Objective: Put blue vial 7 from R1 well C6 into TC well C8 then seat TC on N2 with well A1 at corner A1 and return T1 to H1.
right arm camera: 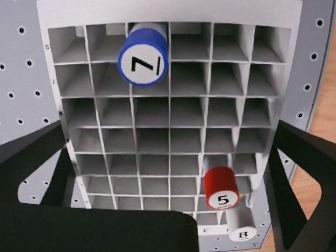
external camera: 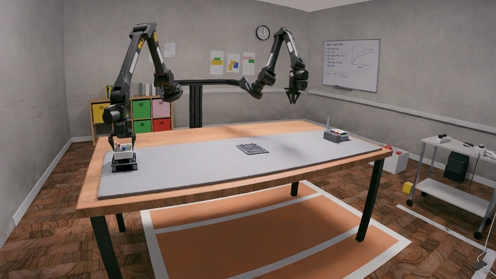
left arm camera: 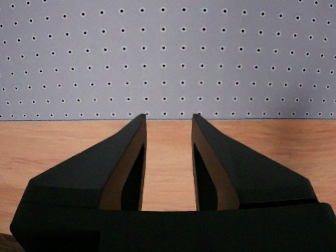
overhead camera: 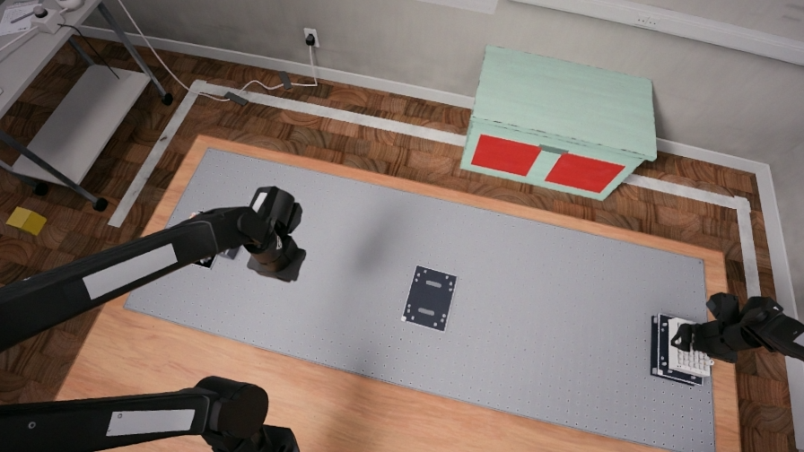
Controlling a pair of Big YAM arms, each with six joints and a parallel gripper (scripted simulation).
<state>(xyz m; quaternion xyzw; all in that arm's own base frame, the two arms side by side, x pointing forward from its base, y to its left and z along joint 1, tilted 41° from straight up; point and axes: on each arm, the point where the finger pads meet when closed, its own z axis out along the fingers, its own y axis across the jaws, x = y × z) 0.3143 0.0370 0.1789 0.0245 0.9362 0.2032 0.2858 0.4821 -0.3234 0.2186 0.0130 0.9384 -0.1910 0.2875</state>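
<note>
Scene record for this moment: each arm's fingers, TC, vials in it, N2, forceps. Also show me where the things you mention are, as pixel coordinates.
right fingers [external camera: 122,143]: shut on TC [external camera: 123,153] [right arm camera: 170,112], one each side
left fingers [external camera: 293,98]: slightly apart, nothing between
TC: over N2 [overhead camera: 663,360] [external camera: 124,166]; seating cannot tell
vials in TC: blue 7 [external camera: 124,148] [right arm camera: 142,64], red 5 [right arm camera: 221,189], white 8 [right arm camera: 242,225]
forceps T1 [external camera: 327,124]: upright, far end of table
</note>
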